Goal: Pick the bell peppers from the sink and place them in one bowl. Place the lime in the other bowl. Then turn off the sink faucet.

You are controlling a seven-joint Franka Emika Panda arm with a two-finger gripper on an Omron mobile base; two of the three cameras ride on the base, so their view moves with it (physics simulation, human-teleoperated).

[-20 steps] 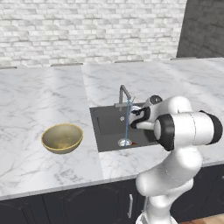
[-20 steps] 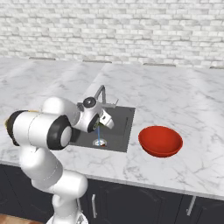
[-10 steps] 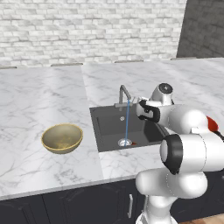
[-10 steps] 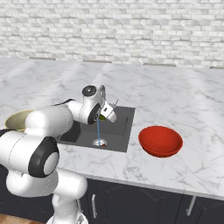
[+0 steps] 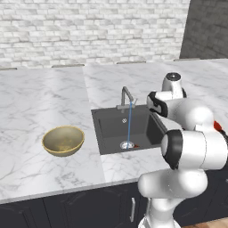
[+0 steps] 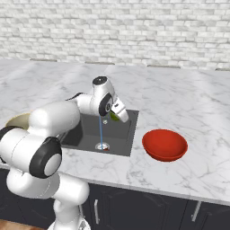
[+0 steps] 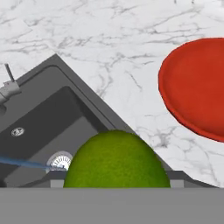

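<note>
While my jaws hold the lime (image 7: 116, 159) above the right edge of the sink (image 5: 116, 129), the red bowl (image 6: 165, 144) sits well apart on the tabletop (image 6: 197, 112). My worry is a drop in transit: a round fruit pinched off-centre could slip and roll across the marble. Water is running from the faucet (image 5: 126, 95), and a red pepper (image 5: 136, 145) lies by the drain.
</note>
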